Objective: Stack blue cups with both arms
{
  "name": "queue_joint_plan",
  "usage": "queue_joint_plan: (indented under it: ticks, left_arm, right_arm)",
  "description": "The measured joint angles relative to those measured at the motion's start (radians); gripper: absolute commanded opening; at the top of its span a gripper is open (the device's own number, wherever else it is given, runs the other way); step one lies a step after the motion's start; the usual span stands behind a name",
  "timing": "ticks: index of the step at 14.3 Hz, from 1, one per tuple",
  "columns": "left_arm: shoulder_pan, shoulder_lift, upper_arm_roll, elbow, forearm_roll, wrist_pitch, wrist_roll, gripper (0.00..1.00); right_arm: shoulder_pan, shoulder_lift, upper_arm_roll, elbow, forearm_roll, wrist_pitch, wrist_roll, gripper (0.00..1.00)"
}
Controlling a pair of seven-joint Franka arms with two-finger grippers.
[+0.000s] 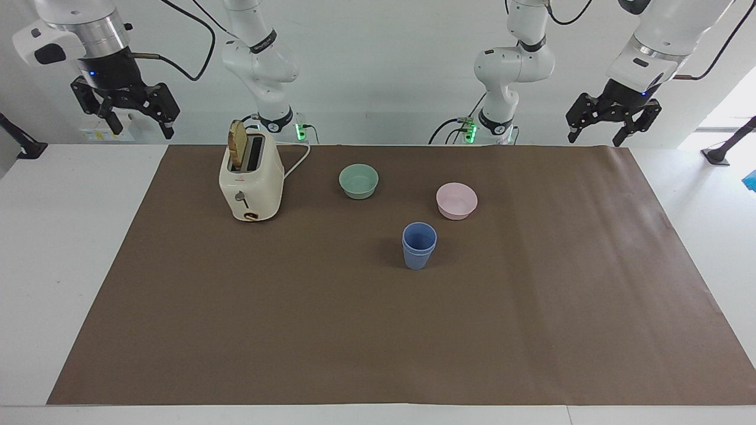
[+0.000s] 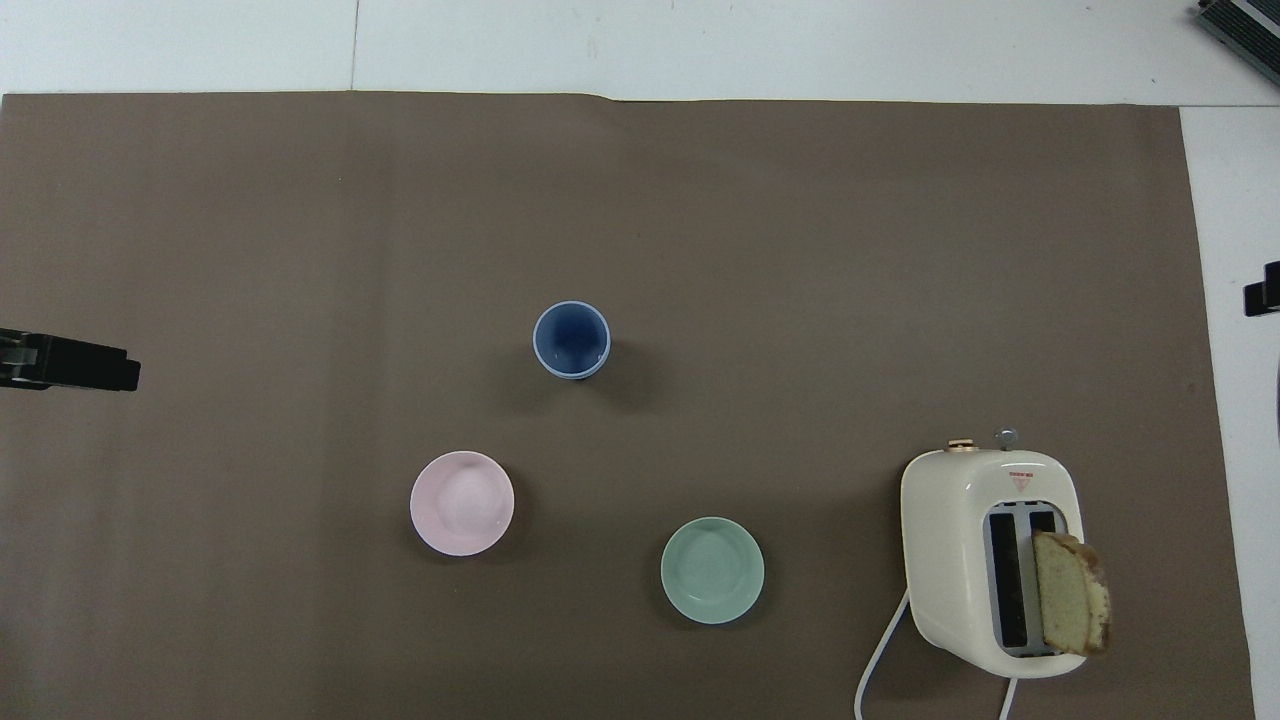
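Two cups [image 1: 419, 245] nested upright mid-mat. Left gripper [image 1: 612, 123], right gripper [image 1: 126, 111] raised at table ends, fingers spread, nothing held.

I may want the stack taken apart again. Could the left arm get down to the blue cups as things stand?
Probably yes. The blue cups stand nested and upright in open space, the pink bowl beside them but apart. The left gripper hangs open and empty.

One high camera faced the robots from across the table, another looked steeply down from above their end, half a turn apart; both shared the brown mat [image 1: 378, 330] and the toaster [image 2: 990, 560]
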State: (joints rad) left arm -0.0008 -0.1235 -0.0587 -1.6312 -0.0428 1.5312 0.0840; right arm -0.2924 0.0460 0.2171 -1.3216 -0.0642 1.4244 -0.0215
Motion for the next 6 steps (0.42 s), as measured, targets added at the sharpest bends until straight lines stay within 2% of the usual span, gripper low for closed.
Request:
queue_joint_plan:
  ticks: [6]
  left_arm:
    - [0.017,0.0,0.001,0.0,0.0,0.0,-0.001,1.0]
  right_arm:
    - [0.0,-0.001,0.0,-0.001,0.003,0.0,0.0,1.0]
